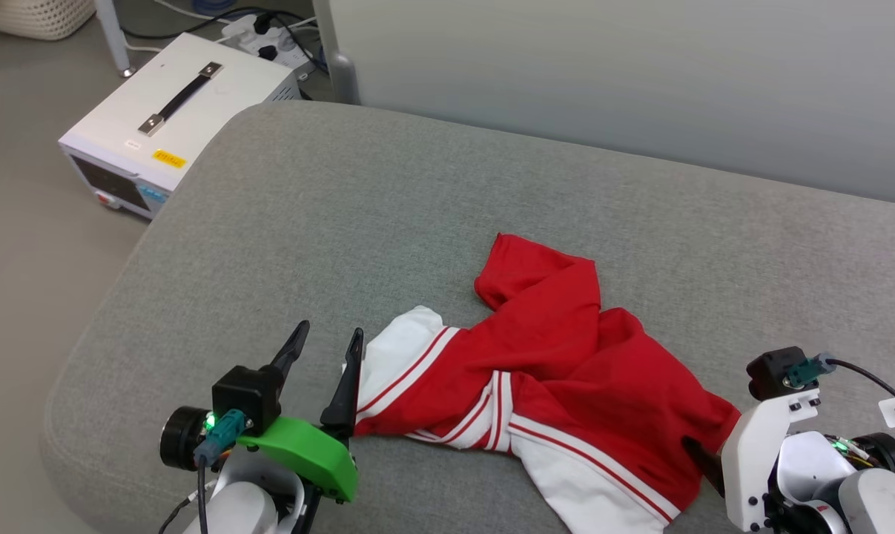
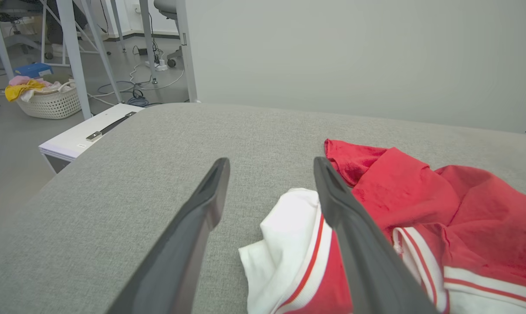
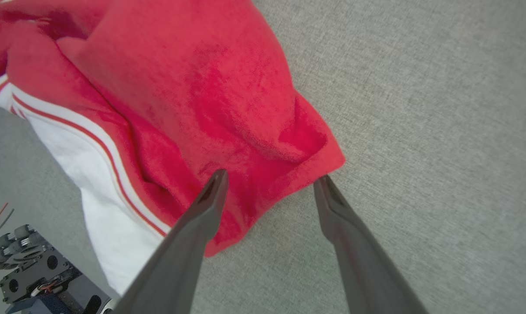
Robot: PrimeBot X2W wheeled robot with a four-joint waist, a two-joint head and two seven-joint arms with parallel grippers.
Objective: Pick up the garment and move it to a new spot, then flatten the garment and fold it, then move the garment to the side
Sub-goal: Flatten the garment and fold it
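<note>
The garment (image 1: pixel 566 371) lies crumpled on the near right part of a grey upholstered cushion (image 1: pixel 343 208). In the head view its long axis runs roughly left to right, dipping a little toward the right. One white sleeve end with red stripes points left, toward the left gripper (image 1: pixel 329 328). A red corner points right, toward the right gripper (image 3: pixel 271 174). A second red flap juts away toward the far edge, and another white striped sleeve end trails toward the near edge. No lettering shows. The left gripper is spread wide, and its inner finger overlaps the edge of the left sleeve end; whether it touches the cloth cannot be told. The right gripper is also spread wide and straddles the red corner in the right wrist view, one finger over the red cloth and the other just off the corner's tip over bare grey. Bare cushion lies open behind the garment and to its left. The cushion's rounded left edge drops toward the floor, where a white box (image 1: pixel 173 111) with a dark handle stands. The far edge meets a pale wall panel (image 1: pixel 640 74).
</note>
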